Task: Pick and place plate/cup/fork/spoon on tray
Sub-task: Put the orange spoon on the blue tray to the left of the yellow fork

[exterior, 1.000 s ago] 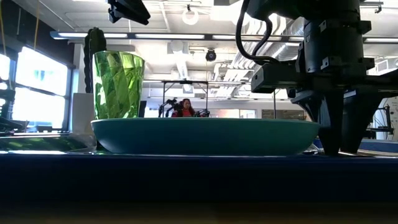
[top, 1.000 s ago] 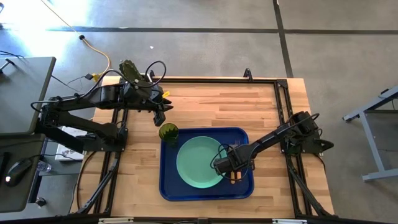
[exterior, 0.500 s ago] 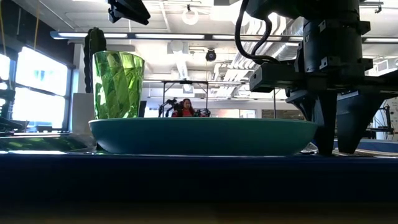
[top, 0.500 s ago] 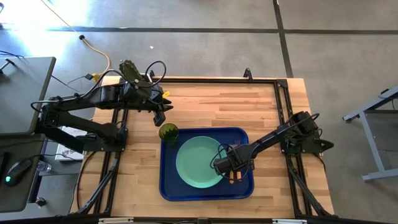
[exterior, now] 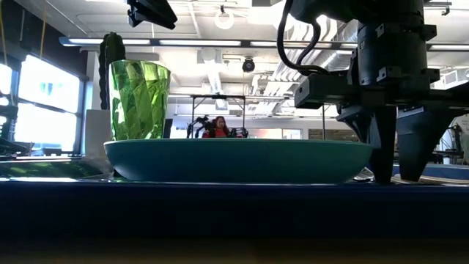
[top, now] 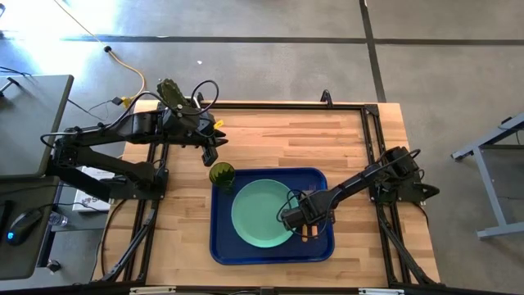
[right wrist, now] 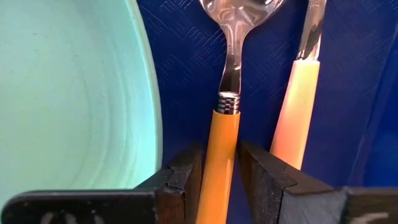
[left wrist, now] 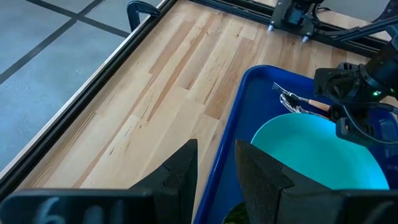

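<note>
The right arm is reaching across the table, its gripper (top: 309, 230) pointing straight down into the tray (top: 223, 246) beside the plate (top: 260, 215). Its fingers (right wrist: 185, 174) are standing slightly apart, straddling the spoon (right wrist: 226, 124) handle; whether they are pressing on it is not visible. The spoon is lying flat on the tray floor, between the plate's rim and the fork (right wrist: 299, 106), with narrow blue gaps on either side.

The left arm is waiting above the table's far left part, its gripper (left wrist: 216, 167) with fingers apart and holding nothing, near the cup (top: 221, 174). The cup is standing in the tray's far left corner.

One plate, one cup, one fork, one spoon are sitting on the tray.
</note>
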Robot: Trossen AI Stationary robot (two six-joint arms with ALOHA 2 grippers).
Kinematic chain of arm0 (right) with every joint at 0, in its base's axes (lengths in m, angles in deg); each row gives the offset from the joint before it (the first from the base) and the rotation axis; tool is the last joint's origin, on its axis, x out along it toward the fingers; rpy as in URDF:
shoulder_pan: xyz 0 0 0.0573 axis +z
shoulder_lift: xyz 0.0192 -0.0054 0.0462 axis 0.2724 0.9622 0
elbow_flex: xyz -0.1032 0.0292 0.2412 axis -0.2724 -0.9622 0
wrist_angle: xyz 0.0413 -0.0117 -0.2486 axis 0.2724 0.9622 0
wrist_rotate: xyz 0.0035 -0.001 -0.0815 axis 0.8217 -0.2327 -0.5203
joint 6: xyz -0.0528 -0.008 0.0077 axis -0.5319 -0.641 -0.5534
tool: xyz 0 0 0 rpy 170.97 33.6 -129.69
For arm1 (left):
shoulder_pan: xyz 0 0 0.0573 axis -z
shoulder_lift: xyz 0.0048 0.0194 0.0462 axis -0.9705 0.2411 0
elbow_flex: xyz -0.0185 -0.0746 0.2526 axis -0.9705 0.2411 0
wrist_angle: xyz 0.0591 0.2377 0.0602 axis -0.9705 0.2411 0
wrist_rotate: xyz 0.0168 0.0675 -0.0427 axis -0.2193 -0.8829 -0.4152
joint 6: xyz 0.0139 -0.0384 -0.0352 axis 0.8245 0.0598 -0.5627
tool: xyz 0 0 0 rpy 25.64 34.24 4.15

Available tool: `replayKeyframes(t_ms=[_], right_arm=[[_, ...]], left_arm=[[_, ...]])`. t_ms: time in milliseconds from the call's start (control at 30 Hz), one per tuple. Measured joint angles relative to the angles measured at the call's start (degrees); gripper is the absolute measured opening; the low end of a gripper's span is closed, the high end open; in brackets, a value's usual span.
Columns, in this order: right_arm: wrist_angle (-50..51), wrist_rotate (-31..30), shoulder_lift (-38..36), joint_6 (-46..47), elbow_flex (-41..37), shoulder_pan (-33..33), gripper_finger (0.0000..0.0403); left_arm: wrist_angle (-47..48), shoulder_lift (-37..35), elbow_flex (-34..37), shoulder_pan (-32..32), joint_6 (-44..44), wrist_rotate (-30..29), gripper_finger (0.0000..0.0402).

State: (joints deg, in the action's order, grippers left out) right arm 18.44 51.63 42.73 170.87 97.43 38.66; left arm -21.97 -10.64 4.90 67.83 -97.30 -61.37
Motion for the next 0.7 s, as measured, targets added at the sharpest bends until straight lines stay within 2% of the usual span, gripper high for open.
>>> replayKeyframes(t_ms=[700], right_arm=[[1.3,1.6,-0.1,-1.5,0.0,0.0,0.0099]], left_arm=[[-0.1,0.0,0.0,0.0,0.0,0.0,0.0097]])
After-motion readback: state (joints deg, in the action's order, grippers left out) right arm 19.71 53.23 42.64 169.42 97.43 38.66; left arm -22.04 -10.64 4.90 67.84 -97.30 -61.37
